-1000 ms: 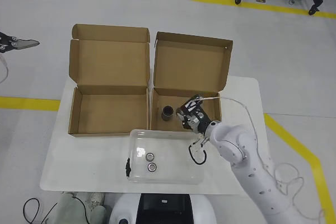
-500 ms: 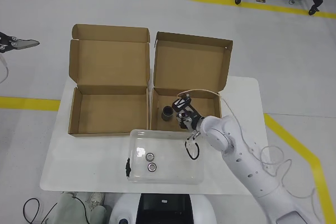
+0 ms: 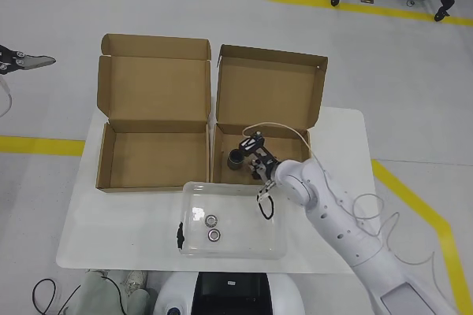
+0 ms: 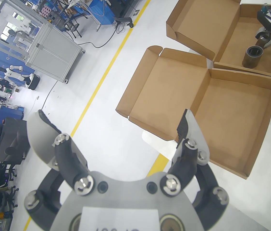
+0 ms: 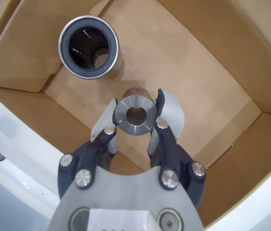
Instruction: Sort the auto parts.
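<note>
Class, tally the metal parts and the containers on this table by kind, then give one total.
Cardboard boxes: 2
Clear tray: 1
Small round bearings: 2
Metal cylinders: 2
Total: 7

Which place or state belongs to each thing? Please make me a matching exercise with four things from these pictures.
Things:
1. left gripper
2. large dark cylinder
3. small metal sleeve
4. round bearings

Places or states:
A. in the clear tray
B. held in the right gripper
C. open, over the floor beside the table
D. standing upright in the right box

Pairs: 1-C, 2-D, 3-B, 4-A.
</note>
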